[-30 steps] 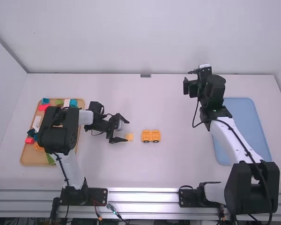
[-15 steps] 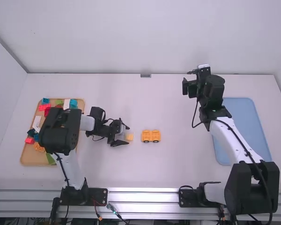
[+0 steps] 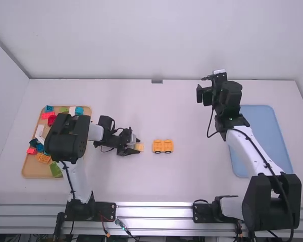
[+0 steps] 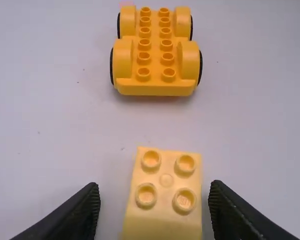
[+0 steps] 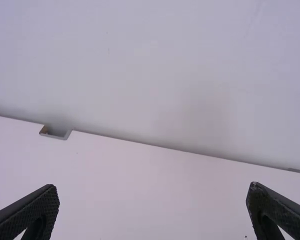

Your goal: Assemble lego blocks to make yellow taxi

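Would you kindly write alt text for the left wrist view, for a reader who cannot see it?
The open left gripper straddles a pale yellow four-stud block. Beyond the block, a yellow wheeled base with studs on top sits on the white table.

bright, even light | soft, faint shadows | glare along metal rail point(image 3: 154, 204)

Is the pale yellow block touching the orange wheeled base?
Apart: the left wrist view shows bare table between the pale yellow block and the orange wheeled base.
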